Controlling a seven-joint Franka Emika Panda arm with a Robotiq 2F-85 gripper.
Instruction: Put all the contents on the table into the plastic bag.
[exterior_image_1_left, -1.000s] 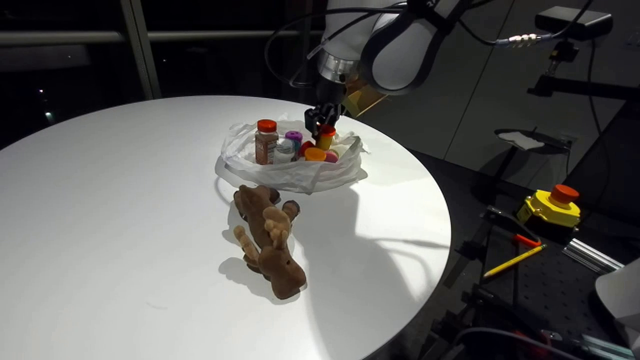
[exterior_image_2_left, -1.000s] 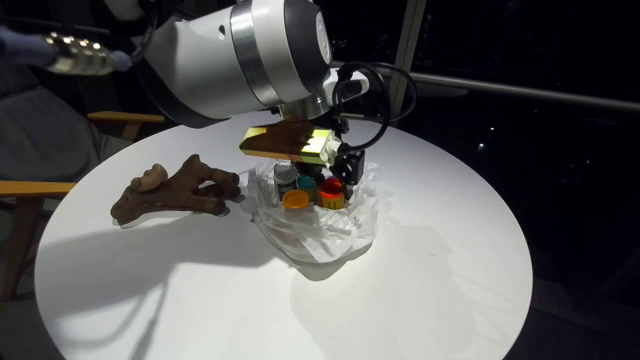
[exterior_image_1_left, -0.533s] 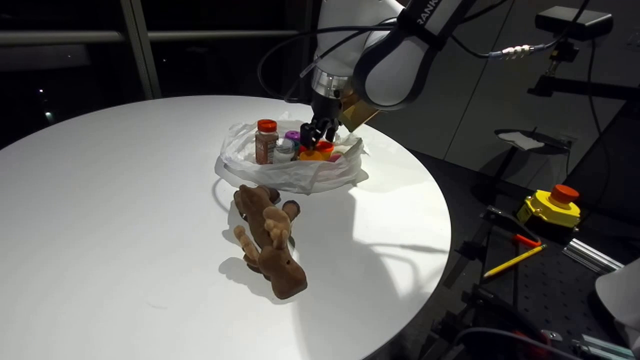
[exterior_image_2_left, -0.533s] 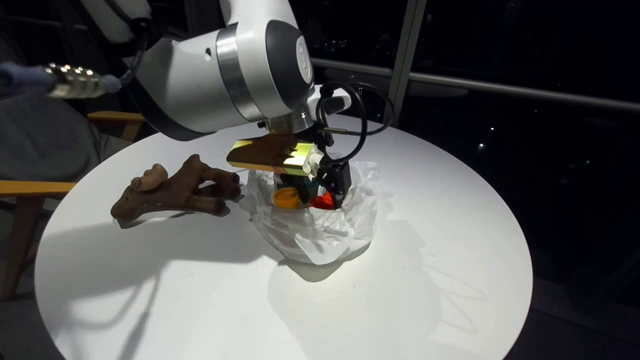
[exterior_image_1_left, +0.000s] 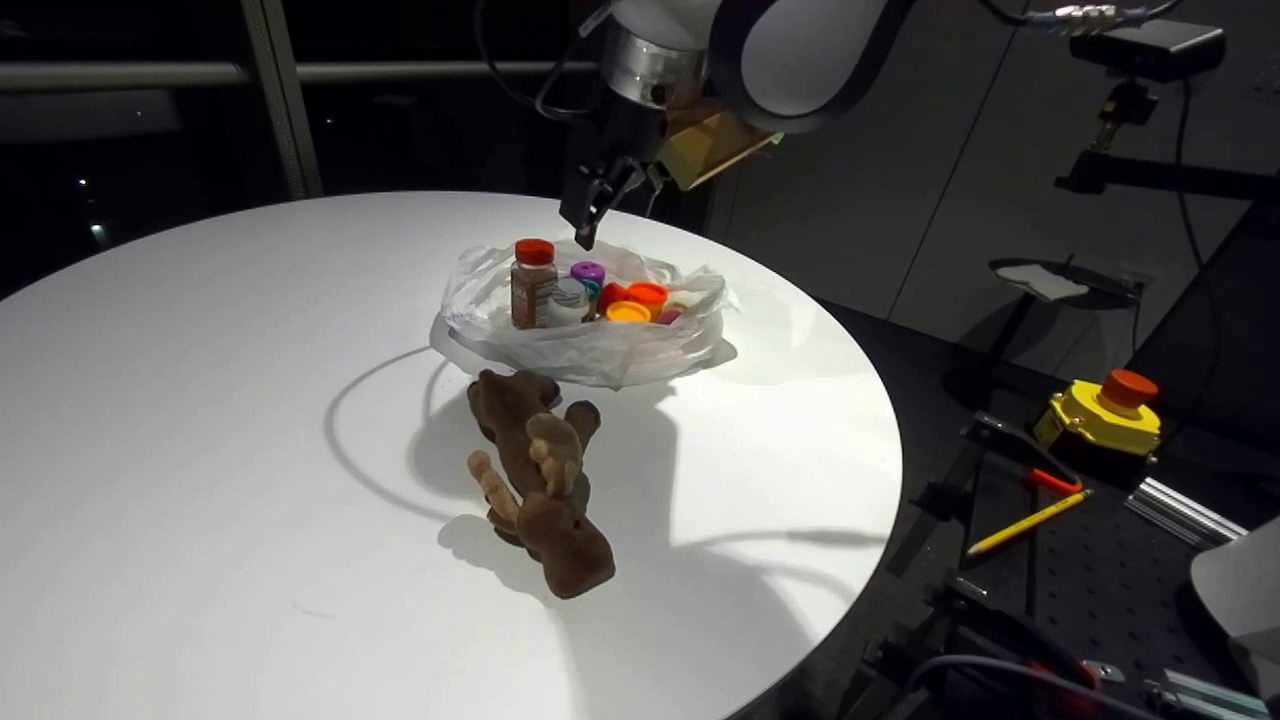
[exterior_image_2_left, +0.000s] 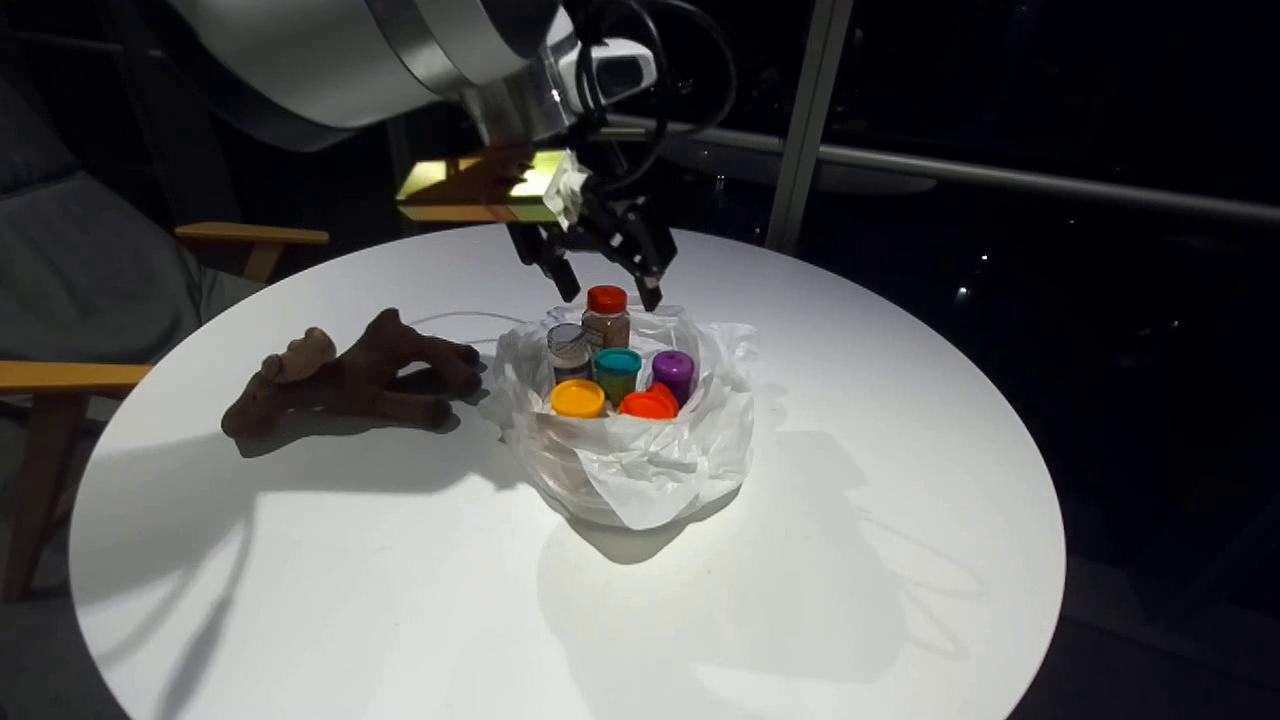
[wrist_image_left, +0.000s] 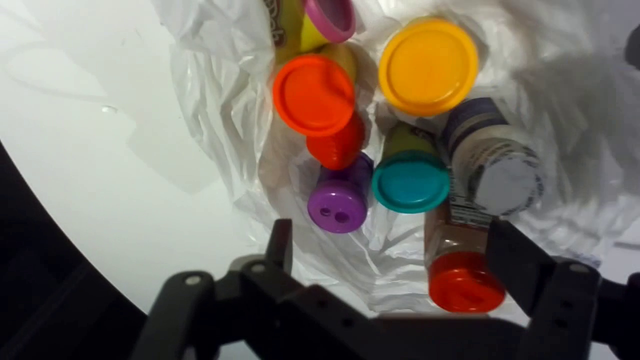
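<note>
The translucent plastic bag (exterior_image_1_left: 600, 355) lies spread on the round white table (exterior_image_1_left: 250, 480). Inside it, the wrist view has tubs with an orange-yellow lid (wrist_image_left: 427, 67), an orange-red lid (wrist_image_left: 314, 95), a teal lid (wrist_image_left: 412, 182) and a pink lid (wrist_image_left: 330, 20). A purple-topped container (wrist_image_left: 337, 207), a red-capped brown bottle (wrist_image_left: 465, 282) and a grey-white bottle (wrist_image_left: 505, 175) share the bag. Outside it, a brown plush moose (exterior_image_2_left: 350, 390) lies on its side on the table. My gripper (exterior_image_2_left: 608, 288) hangs open above the bag's far part, holding nothing.
A gold-coloured box (exterior_image_2_left: 490, 190) is fixed at my wrist. Off the table are a yellow box with a red button (exterior_image_1_left: 1100, 415), a pencil (exterior_image_1_left: 1030, 522) and a camera on a stand (exterior_image_1_left: 1145, 45). A wooden-armed chair (exterior_image_2_left: 250, 235) stands behind the table.
The tub with the orange-red lid went down into the bag and was let go. My gripper opened, then rose clear of the bag. The moose stayed put.
</note>
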